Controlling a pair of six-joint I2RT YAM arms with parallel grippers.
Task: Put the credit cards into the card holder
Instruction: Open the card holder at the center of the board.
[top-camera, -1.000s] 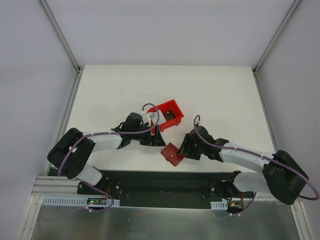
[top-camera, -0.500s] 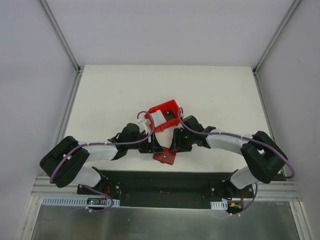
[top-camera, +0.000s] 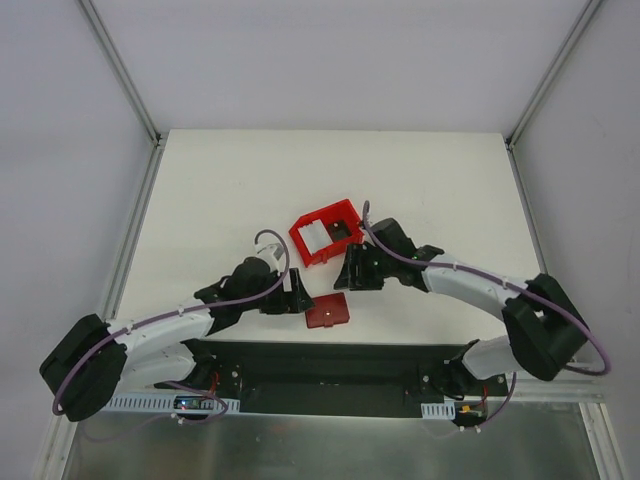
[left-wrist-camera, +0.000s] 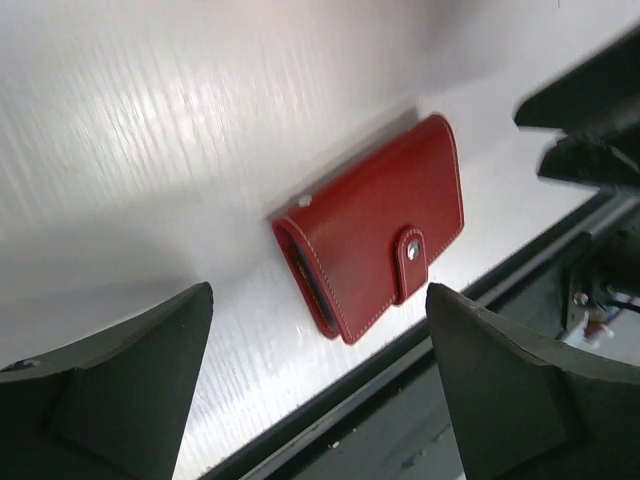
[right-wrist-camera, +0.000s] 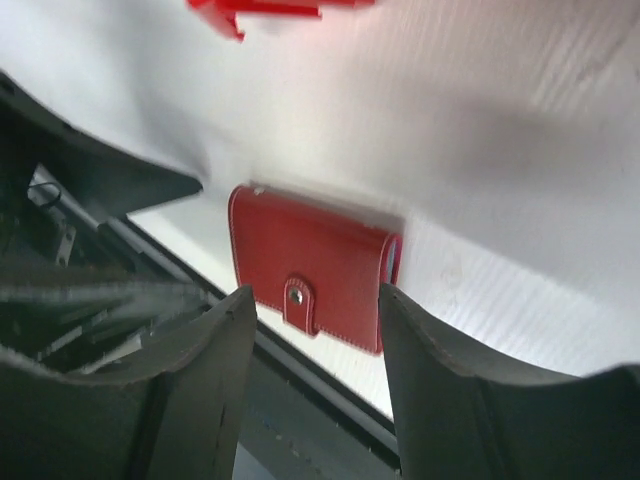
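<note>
Where the white table (top-camera: 220, 190) meets the black base rail (top-camera: 330, 360) at its near edge, the card holder (top-camera: 328, 312) lies flat and closed, just short of the rail, so little bare table is left on its near side. The far half of the table is open up to the side rails. A red bin (top-camera: 322, 212) sits just beyond the card holder at mid-table, with a pale flat piece (top-camera: 314, 238) and a small black block (top-camera: 341, 232) inside. The left gripper (top-camera: 298, 293) hangs just left of the card holder, its fingers (left-wrist-camera: 120, 390) spread wide with nothing between them. The right gripper (top-camera: 348, 270) sits between bin and card holder, apart from both, its fingers (right-wrist-camera: 440, 400) roughly half spread and gripping nothing. The card holder is dark-red leather with pale stitching along its edges. A short snap tab (left-wrist-camera: 410, 262) with a round metal stud folds over one long side. A grey-blue sliver (right-wrist-camera: 390, 258) shows at one open end.
</note>
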